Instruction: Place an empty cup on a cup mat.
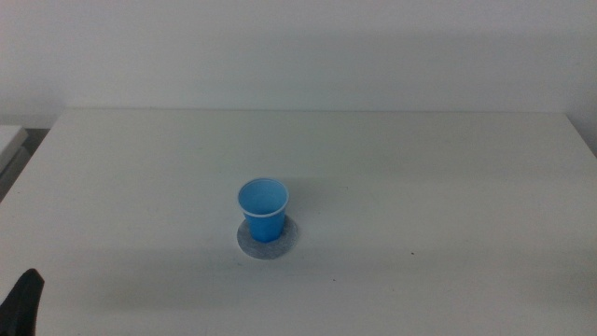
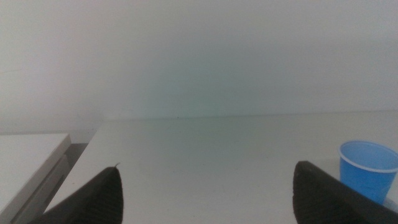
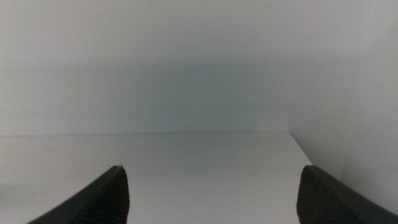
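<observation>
The blue cup (image 1: 263,209) stands upright on the round speckled grey cup mat (image 1: 267,239) near the middle of the table; its inside looks empty. The left wrist view catches the cup (image 2: 368,168) beside one jaw, apart from it. My left gripper (image 2: 208,186) is open with nothing between its jaws, and only a dark tip of it (image 1: 22,301) shows at the bottom left corner of the middle view, far from the cup. My right gripper (image 3: 211,190) is open over bare table and does not appear in the middle view.
The white table (image 1: 420,177) runs back to a pale wall. A low white surface (image 1: 9,140) stands off the table's left edge, also visible as a white ledge (image 2: 28,158). The table's right edge (image 3: 311,155) shows in the right wrist view.
</observation>
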Motion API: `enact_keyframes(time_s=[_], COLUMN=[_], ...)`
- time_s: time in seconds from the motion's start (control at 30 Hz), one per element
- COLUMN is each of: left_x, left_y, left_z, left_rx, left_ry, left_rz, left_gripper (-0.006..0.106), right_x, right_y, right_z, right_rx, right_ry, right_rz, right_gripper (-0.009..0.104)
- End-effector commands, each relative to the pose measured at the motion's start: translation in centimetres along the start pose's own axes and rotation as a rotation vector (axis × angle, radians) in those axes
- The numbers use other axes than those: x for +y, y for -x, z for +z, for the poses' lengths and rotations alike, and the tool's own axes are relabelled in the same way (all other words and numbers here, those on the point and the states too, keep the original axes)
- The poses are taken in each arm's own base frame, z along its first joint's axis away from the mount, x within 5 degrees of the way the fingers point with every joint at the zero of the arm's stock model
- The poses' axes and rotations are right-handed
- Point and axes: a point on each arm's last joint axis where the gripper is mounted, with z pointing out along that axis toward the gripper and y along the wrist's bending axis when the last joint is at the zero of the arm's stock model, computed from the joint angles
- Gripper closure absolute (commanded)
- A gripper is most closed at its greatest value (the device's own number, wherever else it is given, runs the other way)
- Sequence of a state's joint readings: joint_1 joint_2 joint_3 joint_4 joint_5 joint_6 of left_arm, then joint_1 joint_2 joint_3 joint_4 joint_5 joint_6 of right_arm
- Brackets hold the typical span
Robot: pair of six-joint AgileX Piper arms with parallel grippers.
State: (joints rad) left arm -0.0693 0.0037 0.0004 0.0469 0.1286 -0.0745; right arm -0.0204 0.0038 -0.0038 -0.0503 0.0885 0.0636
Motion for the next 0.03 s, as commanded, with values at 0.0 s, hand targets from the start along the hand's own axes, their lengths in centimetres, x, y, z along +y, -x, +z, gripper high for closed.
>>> enact_keyframes(time_s=[0.0], left_x=[-0.02], left_y=[0.15], left_z=[-0.03], left_rx=[-0.017], left_ry=[-0.002], left_rz=[-0.005], left_gripper=[0.007], right_x=[0.01], right_y=[-0.04], right_z=[-0.01], right_rx=[-0.007], right_ry=[0.002], right_rz=[-0.021], right_gripper=[0.006])
